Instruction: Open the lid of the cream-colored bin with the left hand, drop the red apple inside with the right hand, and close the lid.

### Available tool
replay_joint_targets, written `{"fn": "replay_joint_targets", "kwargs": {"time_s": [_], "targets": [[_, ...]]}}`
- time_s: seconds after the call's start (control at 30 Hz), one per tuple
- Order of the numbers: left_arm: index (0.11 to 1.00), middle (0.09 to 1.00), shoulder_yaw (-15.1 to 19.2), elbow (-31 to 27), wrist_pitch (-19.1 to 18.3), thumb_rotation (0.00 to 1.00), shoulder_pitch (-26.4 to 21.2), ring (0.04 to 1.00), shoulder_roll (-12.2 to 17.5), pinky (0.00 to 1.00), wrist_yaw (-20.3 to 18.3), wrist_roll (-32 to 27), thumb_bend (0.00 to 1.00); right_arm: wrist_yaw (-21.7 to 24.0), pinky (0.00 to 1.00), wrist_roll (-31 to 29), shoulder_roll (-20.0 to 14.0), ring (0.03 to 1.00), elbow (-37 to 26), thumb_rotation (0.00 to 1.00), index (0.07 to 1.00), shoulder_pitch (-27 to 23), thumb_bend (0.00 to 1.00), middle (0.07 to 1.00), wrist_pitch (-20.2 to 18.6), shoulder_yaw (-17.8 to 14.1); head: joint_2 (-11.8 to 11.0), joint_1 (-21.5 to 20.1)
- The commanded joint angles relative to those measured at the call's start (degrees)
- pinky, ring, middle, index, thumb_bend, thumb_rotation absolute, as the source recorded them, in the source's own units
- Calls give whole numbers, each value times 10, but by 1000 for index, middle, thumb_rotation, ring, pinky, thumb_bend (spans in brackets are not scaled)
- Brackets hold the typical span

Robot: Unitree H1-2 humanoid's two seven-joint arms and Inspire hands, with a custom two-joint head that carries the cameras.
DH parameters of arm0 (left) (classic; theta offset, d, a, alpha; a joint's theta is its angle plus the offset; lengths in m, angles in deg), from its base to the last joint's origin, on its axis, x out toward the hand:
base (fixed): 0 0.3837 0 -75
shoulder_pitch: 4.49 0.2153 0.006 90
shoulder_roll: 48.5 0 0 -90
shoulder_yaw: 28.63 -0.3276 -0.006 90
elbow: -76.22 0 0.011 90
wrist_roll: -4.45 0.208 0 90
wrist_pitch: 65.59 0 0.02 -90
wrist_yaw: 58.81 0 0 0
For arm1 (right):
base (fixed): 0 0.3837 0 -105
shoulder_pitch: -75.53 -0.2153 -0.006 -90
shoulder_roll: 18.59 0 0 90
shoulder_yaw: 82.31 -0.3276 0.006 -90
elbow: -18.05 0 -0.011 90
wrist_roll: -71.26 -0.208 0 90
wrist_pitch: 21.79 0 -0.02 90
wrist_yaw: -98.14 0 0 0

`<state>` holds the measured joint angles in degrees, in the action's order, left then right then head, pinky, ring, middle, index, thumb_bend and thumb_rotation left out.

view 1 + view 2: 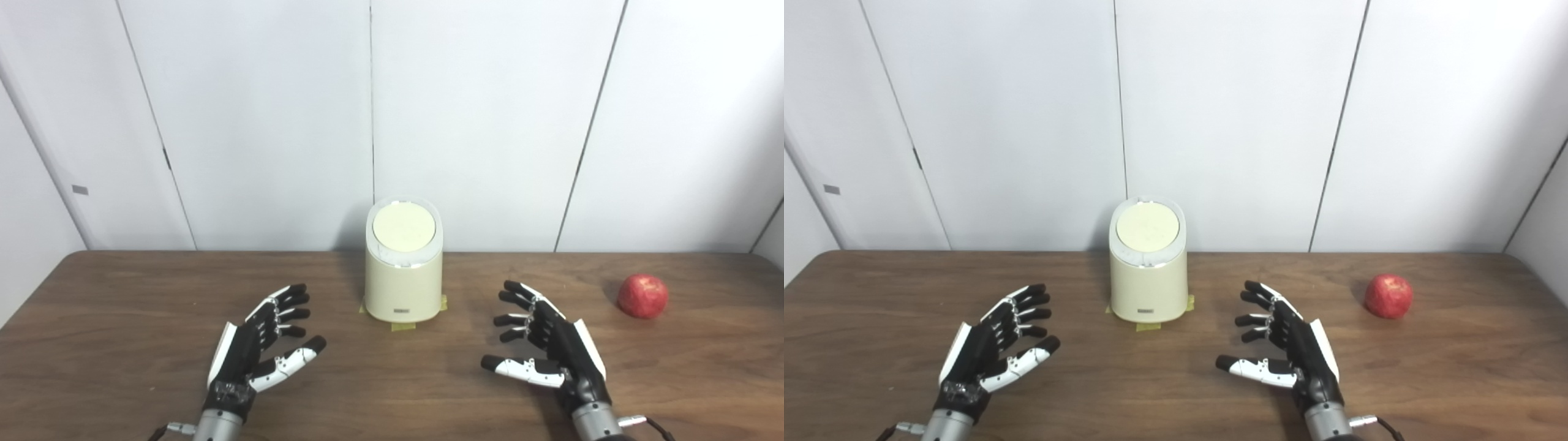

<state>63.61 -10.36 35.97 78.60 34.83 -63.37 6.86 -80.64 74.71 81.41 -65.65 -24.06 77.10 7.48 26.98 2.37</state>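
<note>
Left eye view: the smooth cream-colored plastic bin (403, 283), a rounded cylinder with its flat round lid (404, 228) down, stands at table centre on yellow tape tabs (403, 325), probably to fix its spot. The glossy round red apple (642, 296) lies well apart at its three o'clock. On the matte wood-grain table (122, 306), the black-and-white left hand (260, 349) at seven o'clock and right hand (545, 343) at five o'clock sit released, fingers spread, holding nothing.

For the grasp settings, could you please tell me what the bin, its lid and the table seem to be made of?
Bin: probably smooth plastic, cream, with a soft even sheen and moulded rounded edges.
Lid: likely plastic too, a pale matte disc in a glossier whitish ring; it is closed.
Table: dark brown wood grain, either wood or laminate, semi-matte with faint reflections.
</note>
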Motion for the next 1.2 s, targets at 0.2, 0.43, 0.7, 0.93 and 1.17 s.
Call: {"fn": "replay_joint_targets", "kwargs": {"time_s": [0.2,0.43,0.7,0.93,1.17], "targets": [[841,810,0,-12,12,243,-9,752,3,644,7,4,718,0,521,-3,0,644,-19,143,817,-17,813,799,16,0,1,0],[844,814,-2,-11,11,250,-9,758,3,651,6,9,715,1,526,-7,1,643,-17,136,816,-16,814,799,15,-1,0,4],[846,811,-2,-22,-7,243,-20,759,-15,643,24,23,707,0,521,1,-4,640,-3,141,818,-22,805,801,23,0,-3,18],[903,859,3,-53,-49,226,-70,826,-8,701,35,46,802,0,502,10,-2,624,15,133,797,-32,802,784,30,6,-12,19],[948,895,9,-55,-87,264,-146,849,-12,713,63,72,877,3,520,11,-4,636,25,124,812,-37,793,797,41,12,-16,24]]}}
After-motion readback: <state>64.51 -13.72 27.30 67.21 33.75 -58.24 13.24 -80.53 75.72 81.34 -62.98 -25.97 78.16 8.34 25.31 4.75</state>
